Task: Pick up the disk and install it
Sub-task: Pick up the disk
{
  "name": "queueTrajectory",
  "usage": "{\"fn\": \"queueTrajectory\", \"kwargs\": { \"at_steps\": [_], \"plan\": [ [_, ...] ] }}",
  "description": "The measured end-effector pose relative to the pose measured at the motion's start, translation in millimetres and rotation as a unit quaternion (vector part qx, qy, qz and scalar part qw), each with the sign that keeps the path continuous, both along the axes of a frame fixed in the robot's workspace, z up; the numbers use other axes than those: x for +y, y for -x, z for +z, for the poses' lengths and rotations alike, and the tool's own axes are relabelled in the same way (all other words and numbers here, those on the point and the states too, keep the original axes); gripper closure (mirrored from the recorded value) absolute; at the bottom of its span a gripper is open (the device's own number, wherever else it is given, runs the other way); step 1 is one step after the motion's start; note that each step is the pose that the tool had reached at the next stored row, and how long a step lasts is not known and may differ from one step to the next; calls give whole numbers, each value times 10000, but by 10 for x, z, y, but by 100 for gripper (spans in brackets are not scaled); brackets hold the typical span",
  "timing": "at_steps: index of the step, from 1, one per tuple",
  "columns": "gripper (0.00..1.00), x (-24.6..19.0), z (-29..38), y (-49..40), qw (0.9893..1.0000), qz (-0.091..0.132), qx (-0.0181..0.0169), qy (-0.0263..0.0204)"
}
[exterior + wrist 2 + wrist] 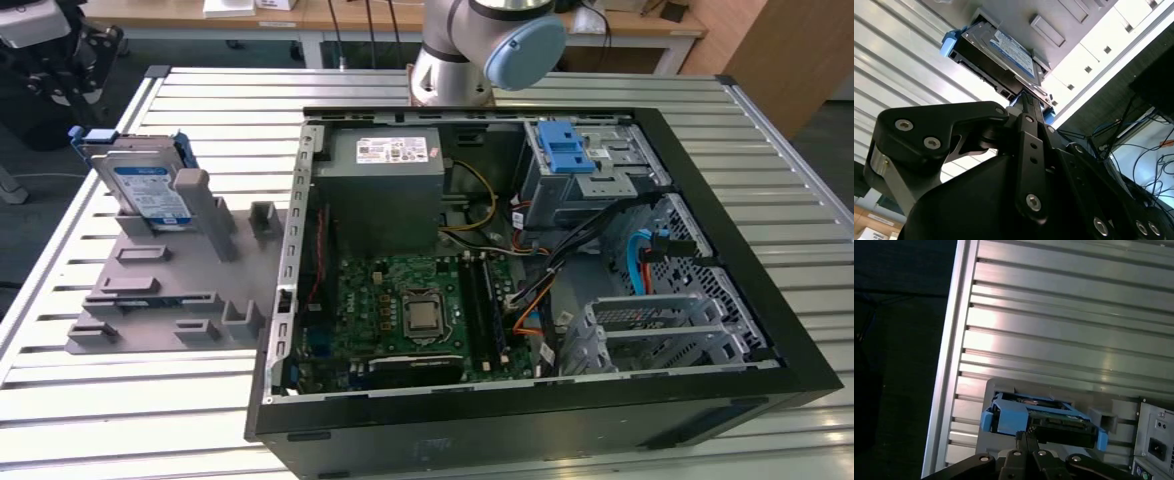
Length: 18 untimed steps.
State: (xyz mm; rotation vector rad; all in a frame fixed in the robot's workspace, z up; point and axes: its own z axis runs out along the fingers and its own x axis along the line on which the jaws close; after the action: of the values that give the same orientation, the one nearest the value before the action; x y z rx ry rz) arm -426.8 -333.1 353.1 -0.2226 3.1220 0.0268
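Hazard: the black end effector (1026, 434), tips pressed together and pinching nothing, points at the disk's upper edge from near. I judge that an approach with no gap would strike the blue carrier and tip it.

Condition: the flat silver metal disk (144, 185), blue-framed with a blue-and-white label, stands on edge in a grey plastic holder (160, 290) just beside the open black computer case (534, 420), outside it, on the slatted aluminium worktop (134, 400).

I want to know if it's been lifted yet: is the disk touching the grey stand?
Touching. The exterior view shows the disk standing on edge in the stand, its face against a grey post.
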Motion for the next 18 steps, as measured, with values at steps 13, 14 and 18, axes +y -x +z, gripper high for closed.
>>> {"fn": "queueTrajectory", "kwargs": {
  "at_steps": [13, 14, 18],
  "plan": [
    [89, 2, -1, -1, 9982, 602, 0, 0],
    [89, 4, -1, 0, 9979, 655, 0, 0],
    [89, 4, -3, 0, 9963, 865, 0, 0]
  ]
}}
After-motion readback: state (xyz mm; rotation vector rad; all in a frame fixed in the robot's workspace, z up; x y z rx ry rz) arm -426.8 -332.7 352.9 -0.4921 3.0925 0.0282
